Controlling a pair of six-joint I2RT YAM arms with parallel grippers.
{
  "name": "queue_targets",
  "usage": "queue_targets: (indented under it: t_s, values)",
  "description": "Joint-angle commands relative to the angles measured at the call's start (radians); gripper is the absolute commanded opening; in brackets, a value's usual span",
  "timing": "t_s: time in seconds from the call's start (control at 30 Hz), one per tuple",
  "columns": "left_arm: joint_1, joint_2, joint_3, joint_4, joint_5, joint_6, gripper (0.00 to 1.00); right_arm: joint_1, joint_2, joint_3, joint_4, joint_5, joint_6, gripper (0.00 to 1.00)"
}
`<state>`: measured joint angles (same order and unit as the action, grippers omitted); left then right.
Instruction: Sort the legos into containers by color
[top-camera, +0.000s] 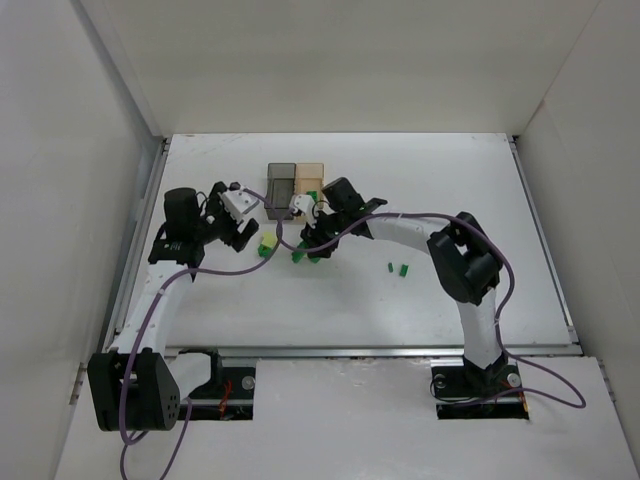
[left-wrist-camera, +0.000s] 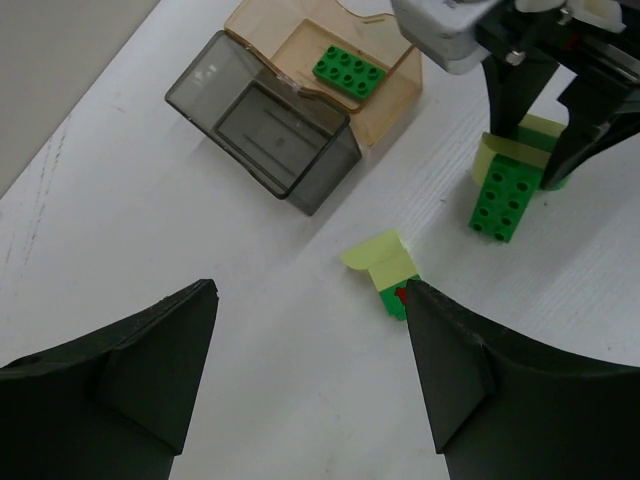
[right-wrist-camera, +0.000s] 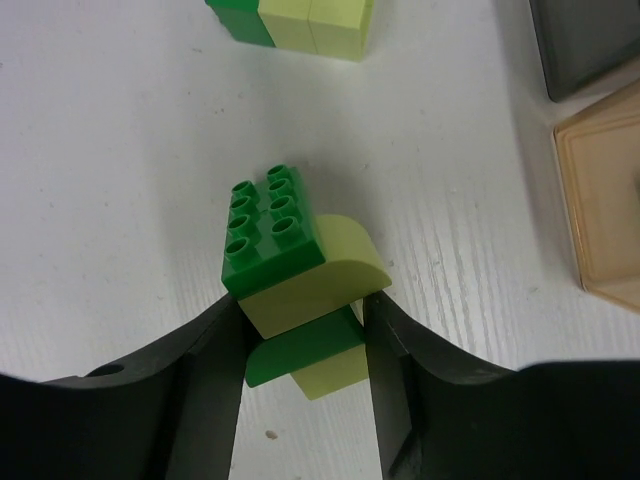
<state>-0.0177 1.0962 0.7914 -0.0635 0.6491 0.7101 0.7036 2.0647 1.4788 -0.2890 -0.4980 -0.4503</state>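
**Right fingers pinch a brick stack; left fingers stand open by a smaller clump**

On the white counter, the right gripper has its two fingers pressed against opposite sides of a brick stack. The stack has a dark green studded piece on top, a pale yellow-green curved one under it, then more green and pale layers below. In the overhead view it sits just below the middle of the frame, near the containers.

The left gripper is spread wide and holds nothing. A small clump of two pale bricks and one green brick lies on the counter just ahead of it, well below the tip of the finger at the lower right of the left wrist view.

The two boxes are joined side by side at the upper centre of the overhead view. The smoky dark grey box looks empty from the left wrist camera, and the amber box holds one dark green brick.

Two loose green bricks lie well apart from the rest, towards the right of the overhead frame.
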Motion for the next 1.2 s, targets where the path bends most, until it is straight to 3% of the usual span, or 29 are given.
queue_targets:
  t_s: [0.0,0.07,0.1,0.27,0.37,0.5,0.63,0.77,0.97,1.17]
  values:
    - [-0.004,-0.030,0.006,-0.073,0.095,0.086,0.72,0.011,0.017,0.038,0.017,-0.071,0.022,0.21]
    - [-0.004,-0.030,0.016,-0.099,0.122,0.110,0.74,0.011,0.003,0.029,0.017,-0.085,0.044,0.03]
    - [-0.004,-0.021,0.016,-0.125,0.132,0.121,0.76,0.011,-0.006,0.029,0.033,-0.094,0.054,0.00]
    - [-0.004,-0.012,0.077,-0.182,0.198,0.121,0.92,0.000,-0.083,-0.005,0.044,-0.135,0.090,0.00]
    - [-0.004,-0.012,0.109,-0.191,0.248,0.059,0.94,-0.019,-0.120,-0.014,0.063,-0.157,0.127,0.00]
    - [-0.004,0.007,0.169,-0.210,0.392,0.086,0.94,-0.041,-0.199,-0.005,0.117,-0.178,0.252,0.00]
    - [-0.089,0.072,0.270,-0.277,0.403,0.106,0.85,-0.041,-0.232,0.058,0.126,-0.191,0.350,0.00]
    - [-0.132,0.160,0.379,-0.401,0.368,0.198,0.91,-0.041,-0.232,0.141,0.126,-0.191,0.397,0.00]
    - [-0.133,0.206,0.411,-0.412,0.302,0.270,0.92,-0.041,-0.250,0.141,0.126,-0.203,0.397,0.00]
    - [-0.142,0.238,0.433,-0.421,0.290,0.270,0.67,-0.030,-0.279,0.095,0.126,-0.215,0.366,0.00]
